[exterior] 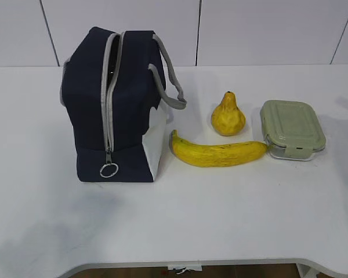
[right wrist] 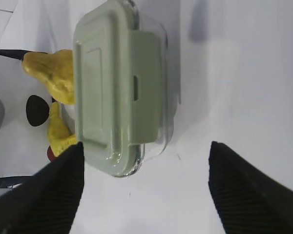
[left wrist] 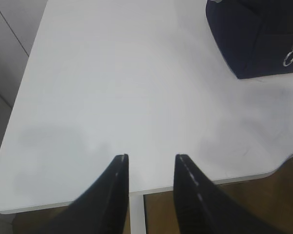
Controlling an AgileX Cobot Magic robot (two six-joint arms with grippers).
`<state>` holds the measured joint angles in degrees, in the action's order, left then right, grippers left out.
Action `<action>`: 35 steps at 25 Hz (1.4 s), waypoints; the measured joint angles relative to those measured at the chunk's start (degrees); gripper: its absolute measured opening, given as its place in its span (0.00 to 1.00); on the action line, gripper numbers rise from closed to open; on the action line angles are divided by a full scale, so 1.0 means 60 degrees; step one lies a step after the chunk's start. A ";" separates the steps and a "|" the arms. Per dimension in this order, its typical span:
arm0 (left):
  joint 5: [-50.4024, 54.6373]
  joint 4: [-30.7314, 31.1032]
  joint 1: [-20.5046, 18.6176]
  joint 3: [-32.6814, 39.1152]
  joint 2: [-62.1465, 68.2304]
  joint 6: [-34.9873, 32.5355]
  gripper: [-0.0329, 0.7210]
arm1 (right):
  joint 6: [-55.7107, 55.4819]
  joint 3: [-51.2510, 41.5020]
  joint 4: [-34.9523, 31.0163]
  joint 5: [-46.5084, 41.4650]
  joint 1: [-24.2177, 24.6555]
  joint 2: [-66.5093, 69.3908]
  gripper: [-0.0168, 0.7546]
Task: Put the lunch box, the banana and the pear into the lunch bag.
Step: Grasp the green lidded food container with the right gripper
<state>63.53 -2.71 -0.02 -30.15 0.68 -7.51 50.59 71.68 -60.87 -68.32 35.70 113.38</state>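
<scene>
The navy lunch bag [exterior: 127, 110] stands upright left of centre, its ring pull [exterior: 109, 170] low on the front and a narrow dark gap along the zipper at the top. The banana [exterior: 217, 153] lies to its right, with the pear [exterior: 228, 116] upright behind it. The lunch box [exterior: 293, 128], green lid on, touches the banana's right end. My right gripper [right wrist: 145, 148] is open wide just short of the lunch box [right wrist: 119, 87], empty. My left gripper [left wrist: 152, 158] is open and empty over the table's front left edge, away from the bag [left wrist: 256, 39].
The white table [exterior: 220, 220] has a curved front edge; in the left wrist view its edge [left wrist: 88, 200] runs under my fingers with brown floor beyond. A white panelled wall stands behind. Pear [right wrist: 53, 73] and banana [right wrist: 58, 131] lie beyond the box.
</scene>
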 joint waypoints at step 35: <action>0.0014 0.0000 0.0000 0.0000 0.0000 0.0000 0.37 | -0.0050 0.2229 -0.0198 0.0083 -0.1782 0.2440 0.78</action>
<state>63.62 -2.71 -0.02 -30.15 0.68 -7.51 50.28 85.05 -62.06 -67.82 25.01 128.02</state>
